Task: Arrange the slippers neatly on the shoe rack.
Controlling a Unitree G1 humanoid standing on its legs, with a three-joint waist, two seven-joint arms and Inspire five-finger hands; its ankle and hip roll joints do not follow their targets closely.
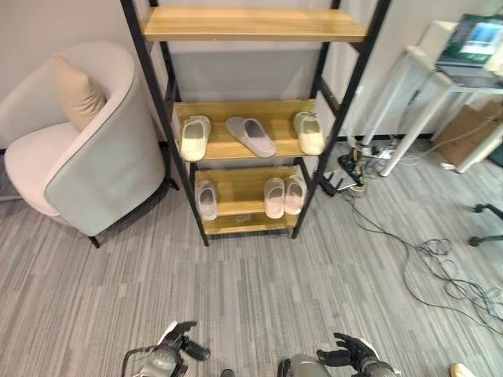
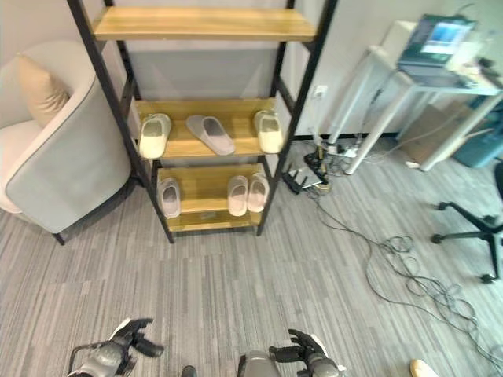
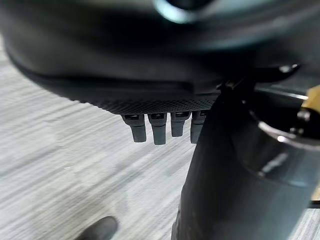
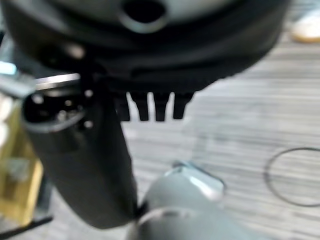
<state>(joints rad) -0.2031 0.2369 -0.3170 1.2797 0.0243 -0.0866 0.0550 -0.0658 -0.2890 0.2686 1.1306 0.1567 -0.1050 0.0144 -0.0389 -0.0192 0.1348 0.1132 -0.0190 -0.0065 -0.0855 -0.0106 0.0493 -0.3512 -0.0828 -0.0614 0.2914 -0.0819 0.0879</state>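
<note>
Grey striped carpet floor (image 1: pixel 259 290) runs up to a pale wall, against which stands a black-framed shoe rack (image 1: pixel 251 126) with wooden shelves. On the rack's middle shelf lie three slippers: a cream slipper (image 1: pixel 194 137) at the left end, a grey slipper (image 1: pixel 251 136) lying askew at the centre, and another cream slipper (image 1: pixel 309 132) at the right end. On the rack's bottom shelf a single pale slipper (image 1: pixel 206 199) lies to the left, well apart from a pair of pale slippers (image 1: pixel 284 196) set side by side, touching, to the right. The rack's top shelf carries nothing. Left of the rack stands an armchair (image 1: pixel 75 149) with a beige cushion (image 1: pixel 77 96); right of the rack stands a white table (image 1: pixel 440 94). Well in front of the rack, low over the floor, the left hand (image 1: pixel 182 339) and the right hand (image 1: pixel 351 351) hang with fingers loosely extended, holding nothing.
</note>
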